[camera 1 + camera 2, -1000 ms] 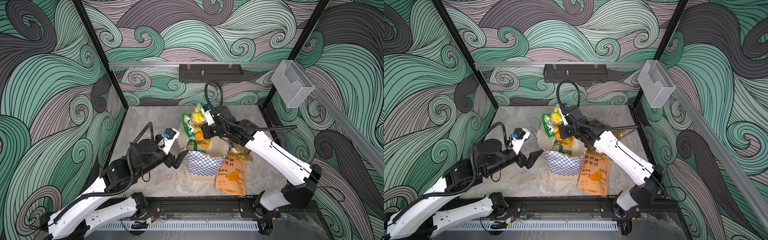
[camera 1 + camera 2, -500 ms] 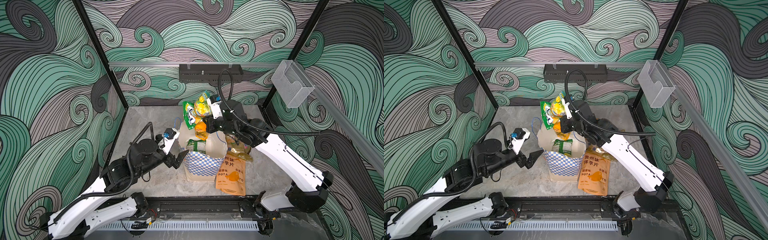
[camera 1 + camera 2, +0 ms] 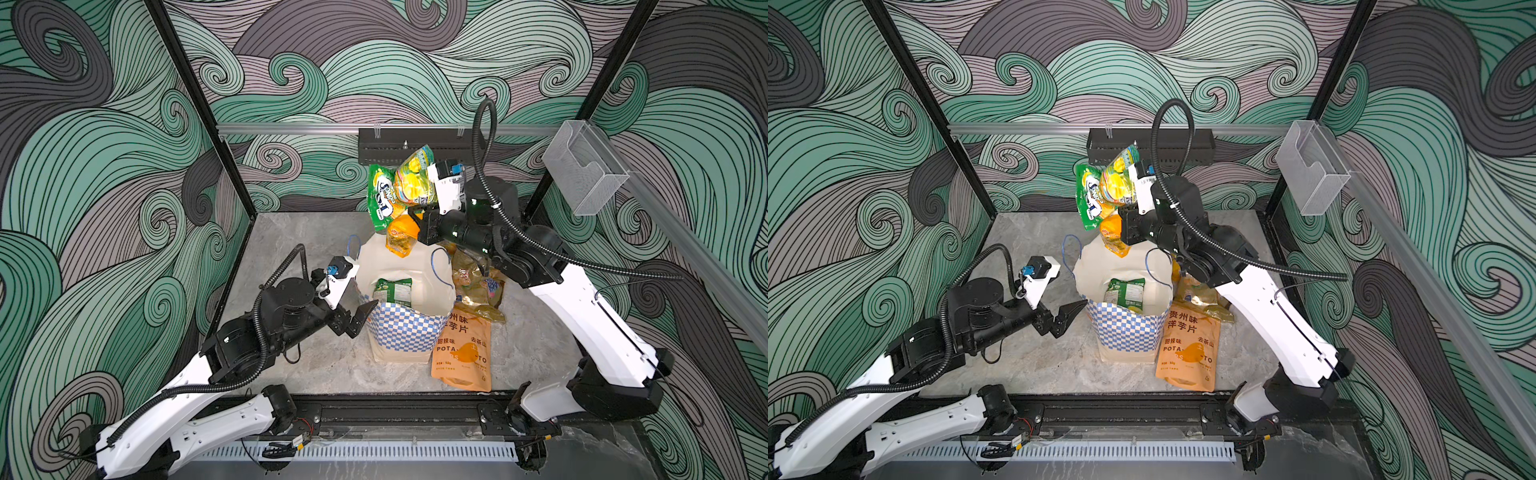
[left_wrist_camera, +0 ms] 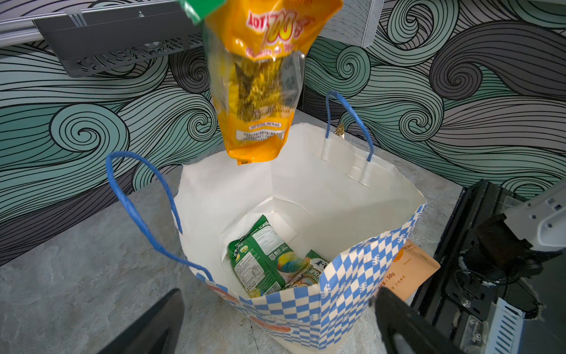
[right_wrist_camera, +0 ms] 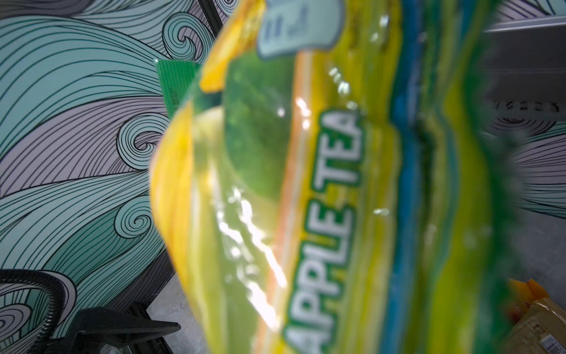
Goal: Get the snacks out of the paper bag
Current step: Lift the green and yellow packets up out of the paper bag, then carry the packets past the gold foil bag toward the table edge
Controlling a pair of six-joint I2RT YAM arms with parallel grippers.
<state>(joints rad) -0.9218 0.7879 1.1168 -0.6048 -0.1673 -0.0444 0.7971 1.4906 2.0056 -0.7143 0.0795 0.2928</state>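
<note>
— Where is your right side?

— I have the right pincer (image 3: 417, 210) raised above the paper bag (image 3: 405, 332), clamped on a bunch of snacks: the yellow fruit-print packet (image 3: 413, 178), a bright green packet (image 3: 380, 199) beside it, and an orange packet (image 3: 400, 237) dangling lowest, just over the bag's mouth.

— And the left?

— My left pincer (image 3: 360, 319) hangs spread wide with nothing in it, just beside the bag's checkered band. Whether a finger touches the paper, I can't tell.

— What about the bag itself?

— It stands upright on the desk (image 3: 291, 257). Through the left wrist camera I see green-yellow packets (image 4: 260, 263) lying on its bottom. The orange POTATO pouch (image 3: 463, 353) lies flat on the desk against the bag, on the right arm's side. The golden-brown packet (image 3: 473, 286) lies behind it, overlapping the pouch's far edge.
</note>
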